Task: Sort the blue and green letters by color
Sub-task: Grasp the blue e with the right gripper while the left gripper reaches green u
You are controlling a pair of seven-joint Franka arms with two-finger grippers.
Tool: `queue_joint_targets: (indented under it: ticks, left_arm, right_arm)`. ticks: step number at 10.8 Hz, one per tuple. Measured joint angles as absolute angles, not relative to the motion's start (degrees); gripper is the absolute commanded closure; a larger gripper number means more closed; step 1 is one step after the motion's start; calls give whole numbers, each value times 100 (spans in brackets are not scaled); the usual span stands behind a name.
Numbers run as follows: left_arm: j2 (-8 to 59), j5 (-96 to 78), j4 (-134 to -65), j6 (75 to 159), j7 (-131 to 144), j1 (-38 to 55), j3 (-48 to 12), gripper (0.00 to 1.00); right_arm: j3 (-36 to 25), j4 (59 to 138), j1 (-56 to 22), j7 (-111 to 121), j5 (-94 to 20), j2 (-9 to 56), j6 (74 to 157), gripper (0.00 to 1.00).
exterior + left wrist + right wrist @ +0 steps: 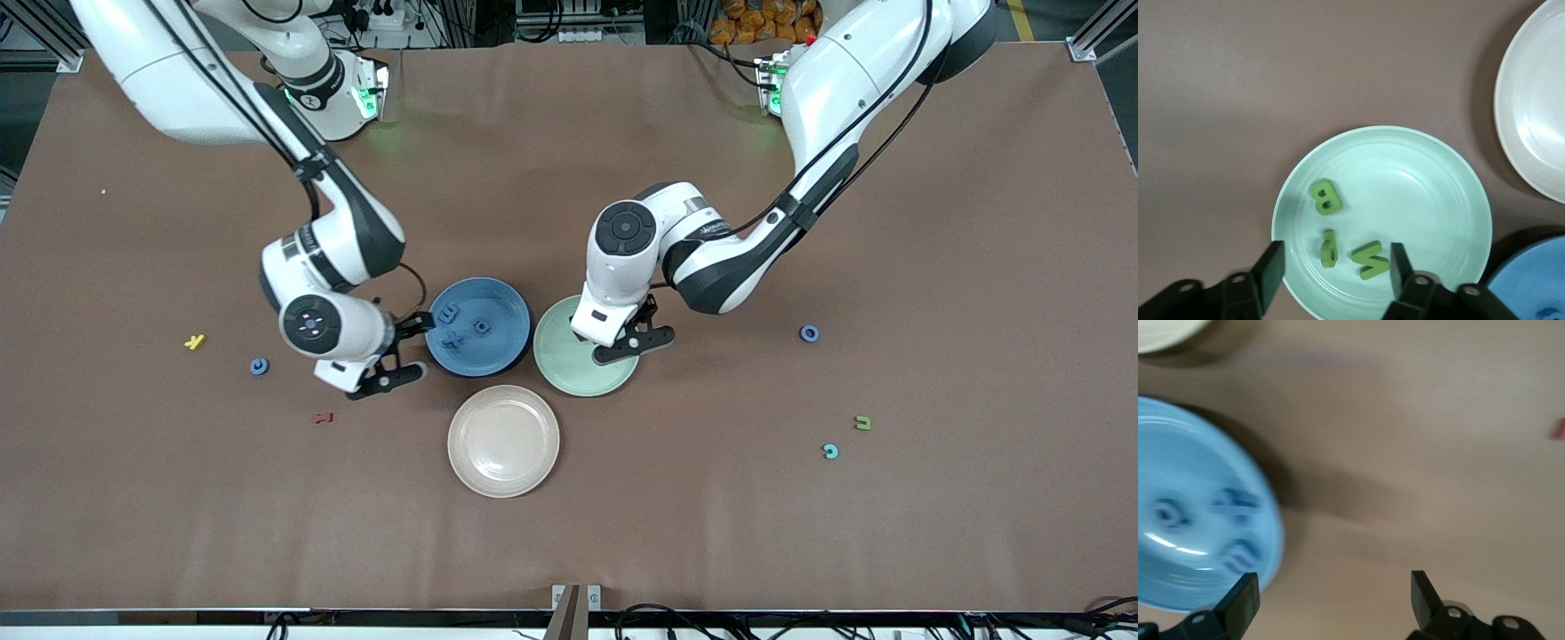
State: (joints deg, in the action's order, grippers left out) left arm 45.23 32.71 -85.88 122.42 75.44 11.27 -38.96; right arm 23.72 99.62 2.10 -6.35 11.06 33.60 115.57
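Brown tabletop (569, 533) carries three plates side by side near its middle. Left end effector (1333, 265) hangs over the pale green plate (1431, 193), its fingers apart and empty; three green letters (1326, 197) lie in that plate directly beneath it. Its arm bends down from the base with the wrist pointing straight down. Right end effector (1331, 597) hovers over bare tabletop just beside the blue plate (1178, 453), fingers spread wide, gripping nothing; three blue letters (449, 313) sit in that plate. A beige plate (503, 441) lies nearer the front camera. Loose blue rings (809, 333) and a green piece (862, 423) remain on the tabletop.
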Motion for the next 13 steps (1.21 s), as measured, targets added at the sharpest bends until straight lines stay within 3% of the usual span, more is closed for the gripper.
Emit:
queue_joint_targets:
  ticks: [3, 10, 13]
  left_arm:
    - [4482, 3271, -8356, 12244, 7539, 1118, -3897, 0]
    - [3936, 3271, -8257, 12210, 6563, 734, -3884, 0]
    - [3843, 3267, -8299, 12128, 5919, 614, -3883, 0]
  right_arm:
    - [2361, 9969, 776, 189, 1540, 3361, 11671, 0]
    - [2349, 10973, 2201, 965, 1922, 3303, 13377, 0]
    - [2354, 11147, 2721, 962, 1923, 3188, 13476, 0]
